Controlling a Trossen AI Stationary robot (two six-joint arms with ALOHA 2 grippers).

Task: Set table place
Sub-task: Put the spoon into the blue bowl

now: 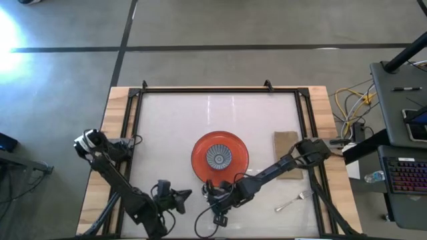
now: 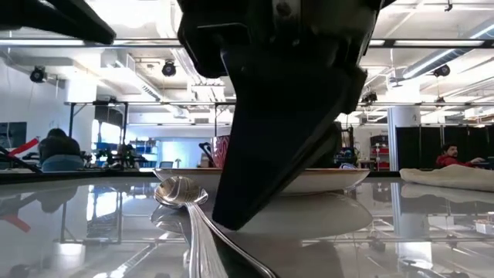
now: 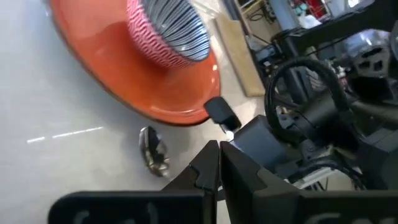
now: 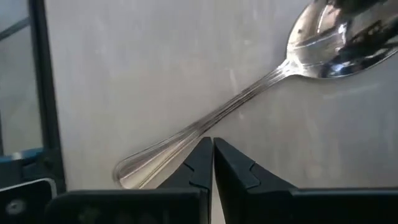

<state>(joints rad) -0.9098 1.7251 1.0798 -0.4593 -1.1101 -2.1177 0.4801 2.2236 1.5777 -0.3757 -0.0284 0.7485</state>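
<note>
A silver spoon (image 4: pixel 249 93) lies flat on the white table (image 1: pixel 173 133), just in front of the orange plate (image 1: pixel 200 157), which holds a striped bowl (image 1: pixel 219 157). My right gripper (image 4: pixel 212 149) is shut and points down, its tips right at the middle of the spoon's handle (image 4: pixel 186 134). In the low view it (image 2: pixel 231 220) comes down to the tabletop beside the spoon (image 2: pixel 179 193). My left gripper (image 1: pixel 187 195) is shut and empty, hovering just left of the right one. Its wrist view shows the spoon's bowl (image 3: pixel 153 150) and the plate (image 3: pixel 124 81). My right gripper's shut fingertips (image 4: pixel 202 152) stand against the near side of the spoon handle's middle (image 4: pixel 193 127), coming from above. The spoon lies flat on the table. I cannot tell whether the tips touch it.
A brown napkin (image 1: pixel 285 153) lies right of the plate. A fork (image 1: pixel 293 201) lies at the near right. The table's black frame rails (image 1: pixel 137 133) run along its sides. The far quarter of the tabletop is bare.
</note>
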